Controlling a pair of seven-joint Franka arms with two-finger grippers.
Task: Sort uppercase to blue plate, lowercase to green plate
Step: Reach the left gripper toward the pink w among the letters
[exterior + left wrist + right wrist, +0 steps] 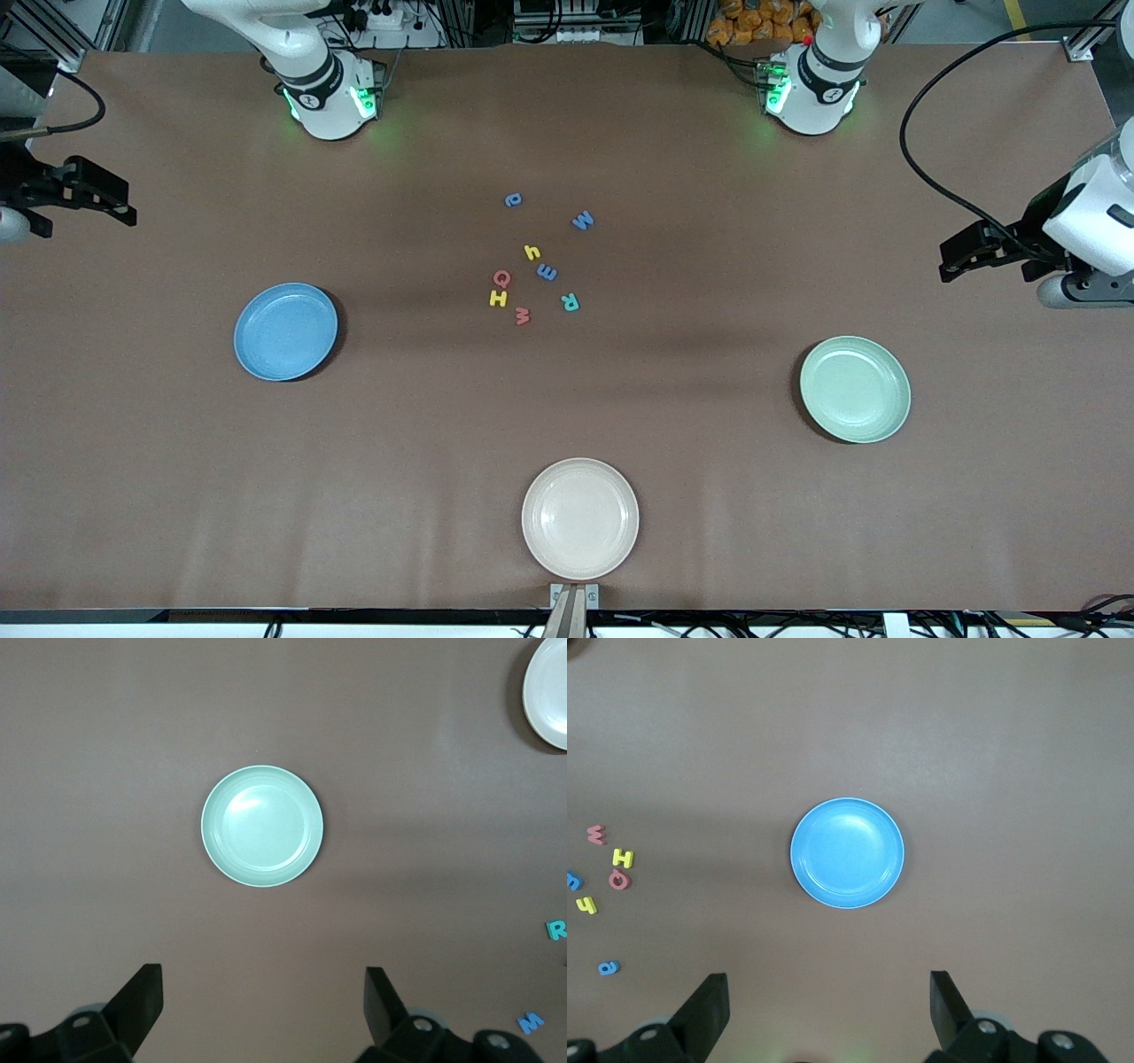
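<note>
Eight foam letters are clustered mid-table, none on a plate. Farthest from the front camera lies the small rounded blue letter, with the blue M beside it toward the left arm's end. Nearer the camera come the yellow h and the blue E-shaped letter, then the red Q touching the yellow H. The teal R and the red w-shaped letter sit nearest the camera.

The blue plate is seen toward the right arm's end, bare; the green plate toward the left arm's end, also bare. A cream plate rests at the table edge closest to the camera.

The left gripper is held high over the table's edge at its own end, fingers spread wide and grasping nothing. The right gripper is held likewise at its own end, released, with nothing between its fingers.
</note>
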